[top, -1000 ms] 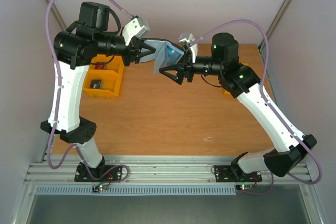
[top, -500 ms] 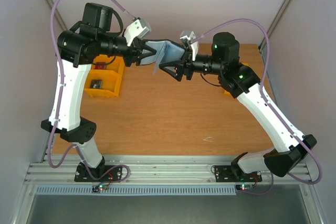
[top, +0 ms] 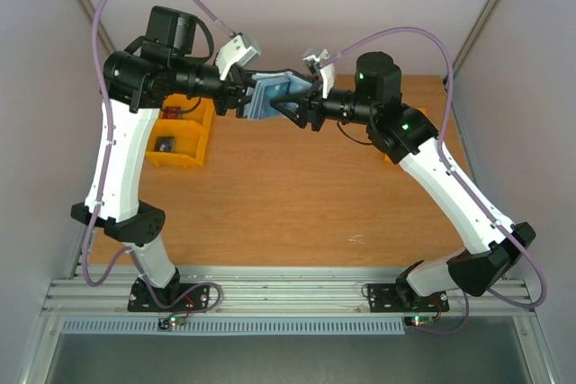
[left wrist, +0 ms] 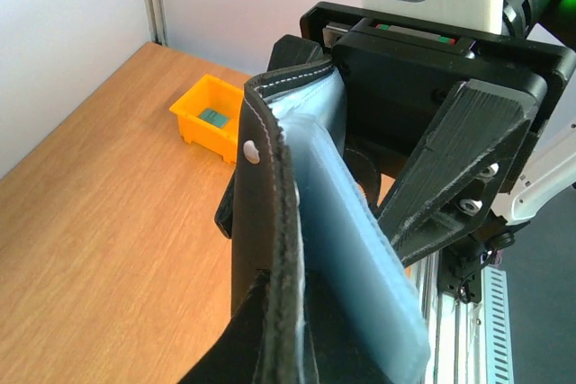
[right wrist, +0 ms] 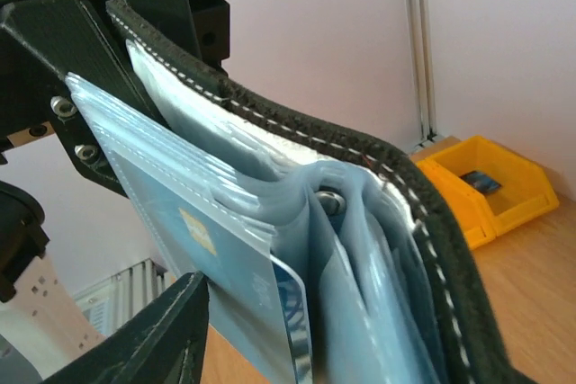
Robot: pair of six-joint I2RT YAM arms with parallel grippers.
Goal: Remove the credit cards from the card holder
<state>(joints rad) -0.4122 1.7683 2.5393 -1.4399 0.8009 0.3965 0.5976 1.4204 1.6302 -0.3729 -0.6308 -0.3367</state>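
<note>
Extraction looks barely begun: the left gripper (top: 245, 100) clamps the black bifold card holder (top: 270, 89) aloft while the right gripper (top: 288, 113), jaws spread, straddles its sleeved pale blue-white plastic credit card (right wrist: 216, 249), not yet out.

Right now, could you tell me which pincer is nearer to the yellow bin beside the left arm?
Left. The left pincer grips the card holder just past the yellow bin; the right pincer straddles the holder from the opposite side, farther from the bin.
</note>
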